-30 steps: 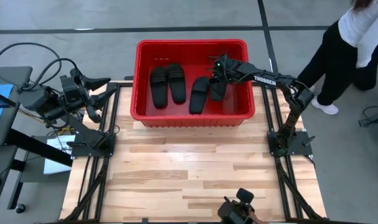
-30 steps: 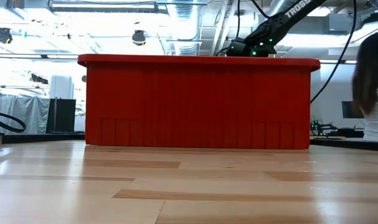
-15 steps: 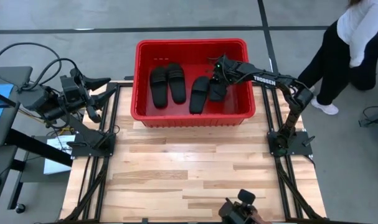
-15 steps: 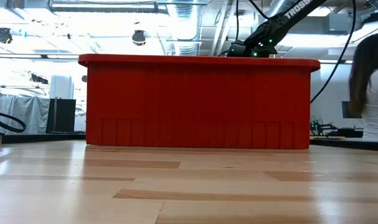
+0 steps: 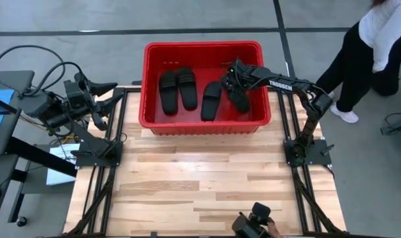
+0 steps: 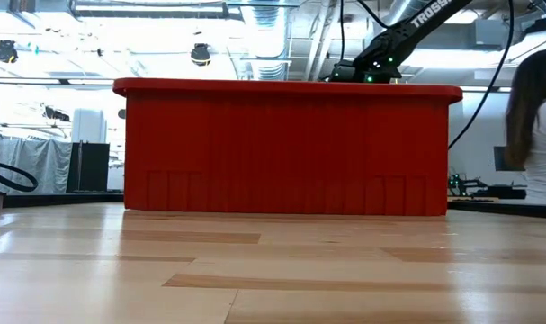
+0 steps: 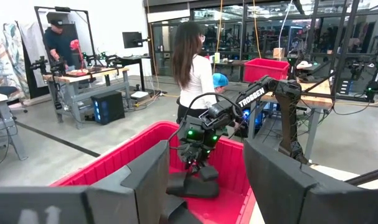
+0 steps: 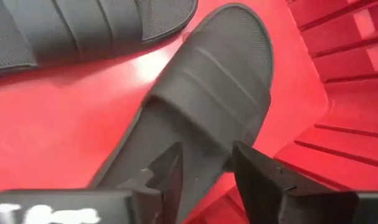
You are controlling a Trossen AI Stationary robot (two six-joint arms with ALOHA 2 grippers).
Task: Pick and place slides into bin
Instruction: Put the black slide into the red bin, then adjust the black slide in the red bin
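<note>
1. Pale wood planks make up the table (image 5: pixel 207 185), which stands on a grey floor in an open workshop.
2. At the table's far edge sits the red bin (image 5: pixel 203 124), its long side facing the near edge; the low view shows only its front wall.
3. Four black slides lie on the bin's floor: a left pair (image 5: pixel 178 88) side by side, a third slide (image 5: pixel 211 101) right of centre, and a fourth slide (image 8: pixel 201 118) at the right end, just beside the third.
4. The right gripper (image 5: pixel 234 84) hangs inside the bin directly over the fourth slide; its fingers (image 8: pixel 266 180) are parted, and the sandal lies flat on the red floor below them, not held.
5. The left gripper (image 5: pixel 108 104) waits off the table's left edge, well apart from the bin, its fingers spread wide with nothing between them.
6. A person (image 5: pixel 375 46) stands on the floor at the far right, beyond the right arm's base.
</note>
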